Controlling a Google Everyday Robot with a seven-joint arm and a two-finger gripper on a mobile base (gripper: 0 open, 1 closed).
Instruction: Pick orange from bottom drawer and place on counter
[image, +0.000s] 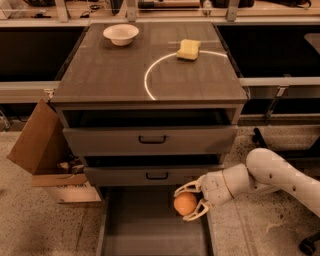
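Over the right side of the open bottom drawer (145, 232), the grey one with the wide flat floor and low side walls, I've got the white two-finger gripper (182, 205) coming in from the right on its white arm (280, 176). Jaws are closed around the small round orange fruit (186, 202), one finger (189, 187) over the top and the other under it. The orange sits just below the front of the middle grey drawer (125, 176). It is lifted clear of the drawer floor.

The top grey drawer (100, 141) is pulled out a little; both upper drawers have black handles. The dark wood-grain counter (105, 70) above carries a thin white arc line (148, 76). A white bowl (121, 34) is at its back left. A yellow rectangular sponge (189, 49) is at the back right, lying on the arc. Bowl and sponge are well apart. An open brown cardboard box (40, 147) leans against the cabinet's left side, on the floor.
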